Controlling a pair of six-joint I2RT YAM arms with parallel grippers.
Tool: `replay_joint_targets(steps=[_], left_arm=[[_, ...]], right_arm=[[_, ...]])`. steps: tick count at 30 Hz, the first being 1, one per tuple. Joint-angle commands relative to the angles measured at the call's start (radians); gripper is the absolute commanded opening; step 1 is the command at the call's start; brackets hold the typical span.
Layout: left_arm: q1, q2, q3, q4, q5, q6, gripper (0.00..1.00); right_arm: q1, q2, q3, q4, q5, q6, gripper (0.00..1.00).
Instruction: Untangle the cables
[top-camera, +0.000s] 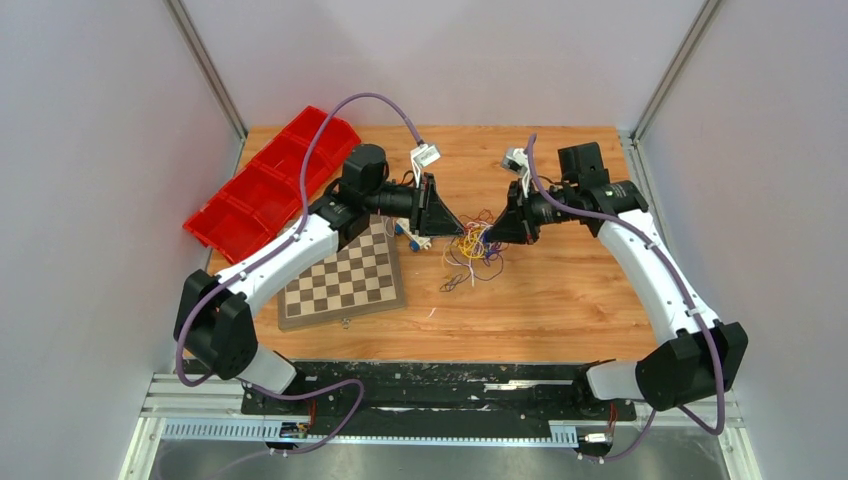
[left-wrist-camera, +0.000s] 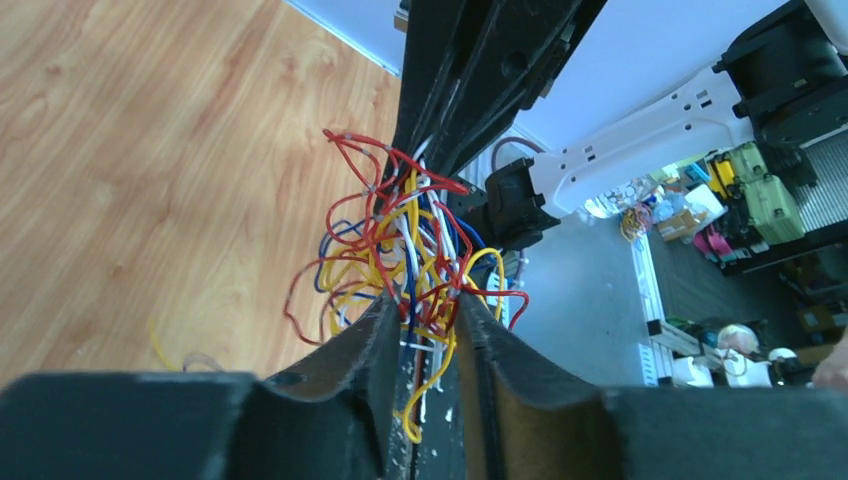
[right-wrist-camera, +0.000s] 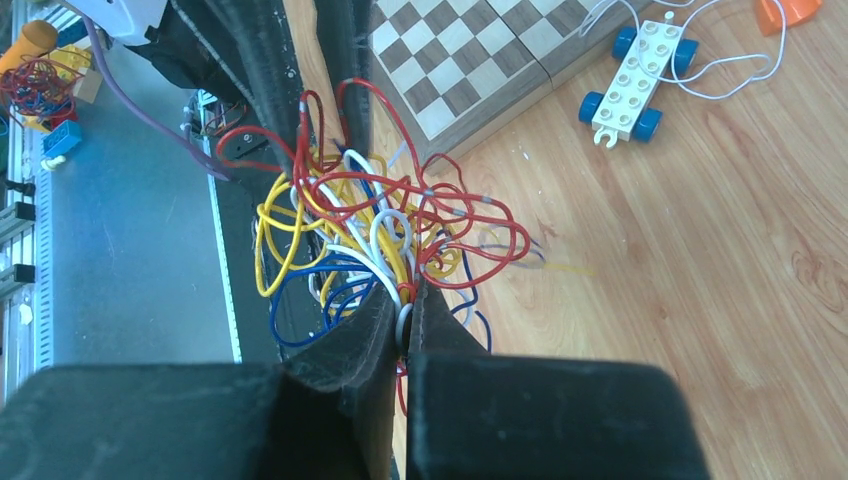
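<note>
The right end effector (right-wrist-camera: 405, 300) is pressed together, pinching white and red strands of the cables (right-wrist-camera: 380, 220). The left end effector (left-wrist-camera: 432, 305) stands narrow around strands of the same bundle; whether it grips them cannot be told. The single tangle sits between both, mid-desk (top-camera: 560, 300). Leftward lie one toy car (right-wrist-camera: 632, 85), one chessboard (top-camera: 345, 280) and one red compartment tray (top-camera: 262, 190).

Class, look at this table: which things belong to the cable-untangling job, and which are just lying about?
Belongs to the job:
cables
left gripper
right gripper

Just lying about:
chessboard
red bins
toy brick car
</note>
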Motion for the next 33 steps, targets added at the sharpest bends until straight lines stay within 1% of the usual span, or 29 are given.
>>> replay_joint_targets(steps=[1, 2, 4, 5, 7, 10, 12, 14, 17, 20, 24, 28, 30, 33], left_arm=[[-0.002, 0.014, 0.007, 0.085, -0.008, -0.078, 0.25], [-0.002, 0.014, 0.006, 0.090, -0.007, -0.081, 0.13], [-0.002, 0.008, 0.005, 0.088, -0.008, -0.077, 0.01], [-0.001, 0.004, 0.005, 0.082, -0.007, -0.076, 0.00], [0.004, -0.016, 0.006, 0.068, -0.008, -0.065, 0.00], [0.041, -0.066, 0.007, 0.042, -0.016, -0.052, 0.00], [0.082, -0.100, 0.006, 0.025, -0.020, -0.048, 0.00], [0.124, -0.133, 0.015, -0.004, -0.023, -0.032, 0.00], [0.181, -0.181, 0.025, -0.052, -0.026, -0.018, 0.00], [0.251, -0.218, 0.021, -0.058, -0.031, -0.035, 0.00], [0.341, -0.271, 0.018, -0.033, -0.031, -0.068, 0.00], [0.435, -0.314, 0.047, -0.006, -0.025, -0.102, 0.00], [0.478, -0.328, 0.073, -0.009, -0.020, -0.109, 0.00], [0.541, -0.349, 0.119, -0.032, -0.032, -0.090, 0.00]], right_arm=[[0.005, -0.042, -0.003, 0.039, 0.000, -0.005, 0.03], [0.005, -0.043, -0.006, 0.039, 0.006, -0.005, 0.03], [0.005, -0.048, -0.008, 0.039, 0.025, -0.006, 0.03], [0.005, -0.050, -0.010, 0.040, 0.045, -0.008, 0.04], [0.001, -0.049, -0.022, 0.039, 0.112, -0.012, 0.05], [-0.030, -0.044, -0.054, 0.045, 0.255, -0.047, 0.05], [-0.080, -0.027, -0.079, 0.051, 0.328, -0.072, 0.04], [-0.140, -0.006, -0.097, 0.050, 0.368, -0.098, 0.04], [-0.242, 0.027, -0.110, 0.052, 0.402, -0.136, 0.04], [-0.317, 0.051, -0.112, 0.053, 0.429, -0.167, 0.04], [-0.381, 0.079, -0.125, 0.058, 0.463, -0.218, 0.05], [-0.443, 0.122, -0.140, 0.073, 0.487, -0.266, 0.06], [-0.472, 0.143, -0.144, 0.081, 0.490, -0.282, 0.00], [-0.498, 0.164, -0.151, 0.101, 0.504, -0.291, 0.00]])
